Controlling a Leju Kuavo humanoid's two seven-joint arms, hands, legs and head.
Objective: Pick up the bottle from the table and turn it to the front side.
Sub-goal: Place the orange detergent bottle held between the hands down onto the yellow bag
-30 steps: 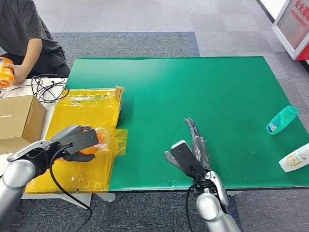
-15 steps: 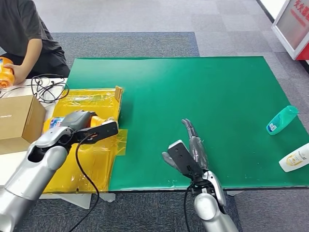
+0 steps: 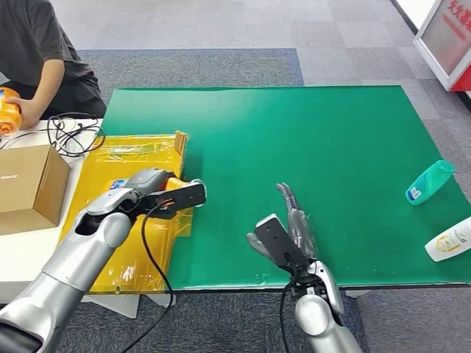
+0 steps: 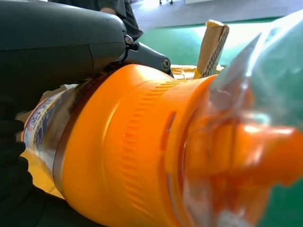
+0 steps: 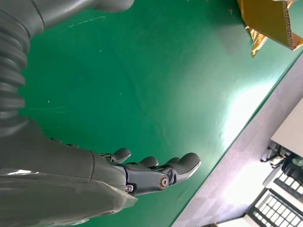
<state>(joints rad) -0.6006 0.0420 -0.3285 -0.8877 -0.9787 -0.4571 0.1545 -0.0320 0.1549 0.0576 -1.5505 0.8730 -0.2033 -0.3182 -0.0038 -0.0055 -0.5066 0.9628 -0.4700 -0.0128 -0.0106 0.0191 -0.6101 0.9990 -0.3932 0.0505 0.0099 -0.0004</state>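
Bottle (image 4: 118, 156), ribbed glossy orange plastic, gripped by left hand (image 3: 152, 193); right hand (image 3: 291, 228) spread, holding nothing

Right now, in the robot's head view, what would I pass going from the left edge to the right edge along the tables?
Cardboard box → left hand holding the orange bottle over the yellow sheet → right hand, fingers spread above the green mat → teal bottle → white bottle.

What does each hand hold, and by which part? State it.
The left hand grips the orange bottle around its labelled body, cap end free. The right hand holds nothing, its fingers extended over the green mat.
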